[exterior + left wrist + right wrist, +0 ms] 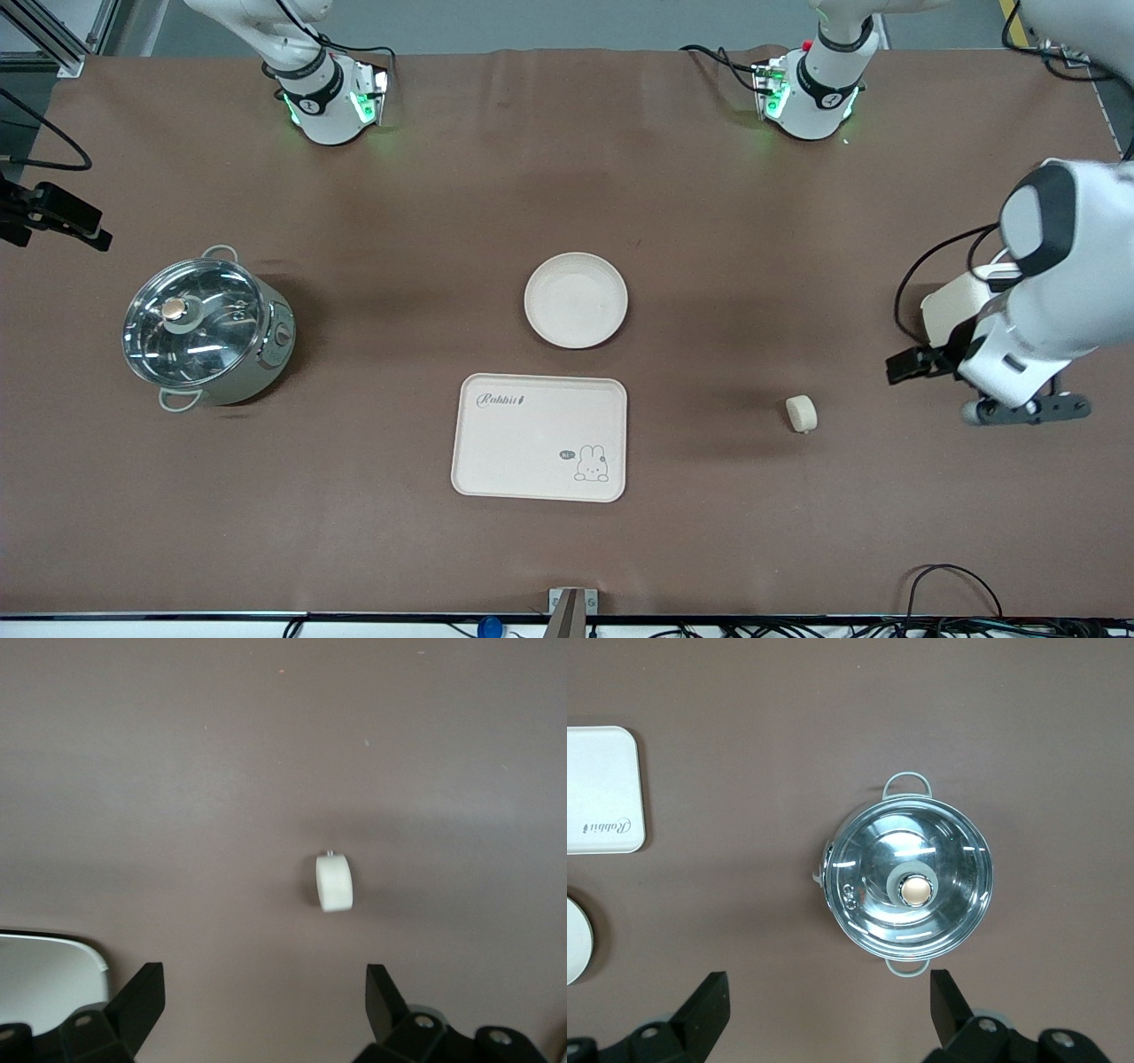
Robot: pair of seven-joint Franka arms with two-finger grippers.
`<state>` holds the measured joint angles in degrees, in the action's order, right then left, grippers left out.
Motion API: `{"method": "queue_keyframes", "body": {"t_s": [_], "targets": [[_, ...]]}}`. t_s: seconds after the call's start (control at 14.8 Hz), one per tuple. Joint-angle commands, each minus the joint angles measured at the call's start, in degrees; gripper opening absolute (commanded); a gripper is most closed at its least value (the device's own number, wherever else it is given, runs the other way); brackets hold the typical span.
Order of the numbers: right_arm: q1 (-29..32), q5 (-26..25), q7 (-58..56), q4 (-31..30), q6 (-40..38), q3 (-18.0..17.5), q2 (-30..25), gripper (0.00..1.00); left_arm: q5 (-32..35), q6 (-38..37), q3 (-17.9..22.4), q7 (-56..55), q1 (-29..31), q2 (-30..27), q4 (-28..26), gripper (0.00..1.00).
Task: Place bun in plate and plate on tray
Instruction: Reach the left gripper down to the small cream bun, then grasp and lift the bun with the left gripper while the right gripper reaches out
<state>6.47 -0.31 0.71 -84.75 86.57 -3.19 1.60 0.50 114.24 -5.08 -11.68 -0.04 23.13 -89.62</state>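
Bun (801, 413) sits on edge on table, toward left arm's end, well apart from plate (576, 299) & tray (539, 437). Prob light, soft, may roll; grip flat faces. Left gripper (262, 1010) wide open above it. Right gripper (828, 1014) wide open, waits over pot (910, 889).

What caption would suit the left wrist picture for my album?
Open left pincer hovering over the brown table, the small bun lying bare ahead and a white object's corner at the edge.
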Motion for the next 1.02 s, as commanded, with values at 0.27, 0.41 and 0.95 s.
{"method": "queue_keyframes", "body": {"t_s": [0.27,0.41,0.95], "targets": [[1.17,-0.04,0.08,-1.55,-0.53,-0.32,-0.28,1.00,1.17,12.04,-0.46,-5.54,-1.80,13.94,0.68,1.00],[2.23,5.11,-0.44,-4.61,-1.75,-0.41,-0.45,1.00,1.25,14.16,-0.46,-6.77,-1.98,16.76,0.76,1.00],[-4.06,25.95,-0.01,-37.26,26.29,-0.85,-4.40,1.00,0.47,15.92,-0.63,-7.30,-2.69,21.08,0.85,0.79]]}}
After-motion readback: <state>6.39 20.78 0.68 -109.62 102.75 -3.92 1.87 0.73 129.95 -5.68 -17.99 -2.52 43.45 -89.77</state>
